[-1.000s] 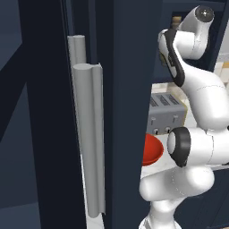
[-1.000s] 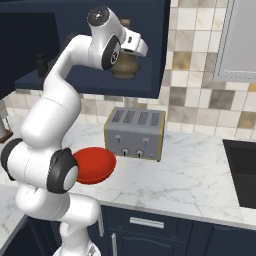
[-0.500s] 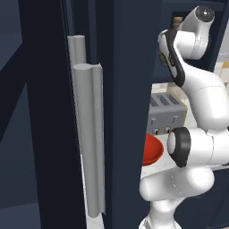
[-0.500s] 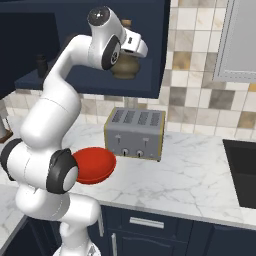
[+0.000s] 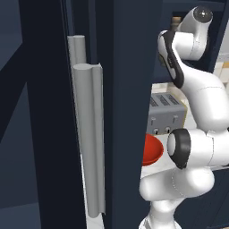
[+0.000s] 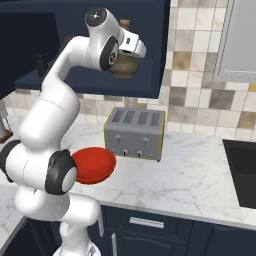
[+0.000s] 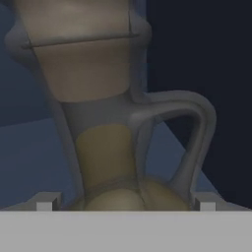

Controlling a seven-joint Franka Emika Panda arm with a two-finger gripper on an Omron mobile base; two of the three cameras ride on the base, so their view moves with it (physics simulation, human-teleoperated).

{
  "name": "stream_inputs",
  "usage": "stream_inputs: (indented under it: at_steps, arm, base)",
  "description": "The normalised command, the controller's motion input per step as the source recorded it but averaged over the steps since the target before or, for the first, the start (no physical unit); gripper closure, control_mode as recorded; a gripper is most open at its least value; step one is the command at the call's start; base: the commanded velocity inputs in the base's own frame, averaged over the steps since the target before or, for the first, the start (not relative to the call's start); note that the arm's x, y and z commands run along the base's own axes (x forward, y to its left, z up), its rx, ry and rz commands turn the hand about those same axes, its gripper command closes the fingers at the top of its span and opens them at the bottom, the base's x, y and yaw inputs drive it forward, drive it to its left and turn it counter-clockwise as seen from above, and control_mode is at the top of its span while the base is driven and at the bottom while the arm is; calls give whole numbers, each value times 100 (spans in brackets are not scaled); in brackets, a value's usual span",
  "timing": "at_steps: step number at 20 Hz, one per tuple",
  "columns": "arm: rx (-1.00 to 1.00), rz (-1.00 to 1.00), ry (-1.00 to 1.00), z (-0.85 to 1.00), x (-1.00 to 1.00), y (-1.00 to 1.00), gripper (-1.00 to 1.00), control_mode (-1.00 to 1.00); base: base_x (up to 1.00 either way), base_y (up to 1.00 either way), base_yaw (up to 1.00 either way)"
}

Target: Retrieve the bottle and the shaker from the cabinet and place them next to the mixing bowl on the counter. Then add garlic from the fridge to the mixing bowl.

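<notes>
Left base view: sits behind me to my left, looking forward past a dark navy door edge [image 5: 129, 112] with a grey handle [image 5: 87, 134] that stands very near the lens and hides its left half.
Right base view: sits behind me to my right, looking forward and down over the counter [image 6: 190, 175] toward the tiled wall [image 6: 200, 85], at middling range.
Shared ground: both catch my arm, the toaster [image 6: 135, 132], the red mixing bowl [image 6: 92, 165] and the cabinet [image 6: 75, 80] recess above, from opposite sides.
Hand view: looks along my hand [image 7: 125, 204], very near the bottle [image 7: 106, 142], its neck, handle and cork before the dark recess.
</notes>
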Motion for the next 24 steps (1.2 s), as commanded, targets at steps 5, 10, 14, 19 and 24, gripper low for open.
stream_inputs:
  at_steps: [5, 10, 14, 19, 24]
  arm:
    - [0, 0, 0, -3, 0, 14, -100, -100]
    - [0, 0, 0, -16, 3, 0, -100, -100]
    - [-3, 0, 0, -25, 8, 0, -100, -100]
    - [-2, 0, 0, -22, 17, 0, -100, -100]
    - [-1, 0, 0, -10, 5, 0, -100, -100]
  base:
    - [0, 0, 0]
    - [0, 0, 0]
    - [0, 0, 0]
    - [0, 0, 0]
    - [0, 0, 0]
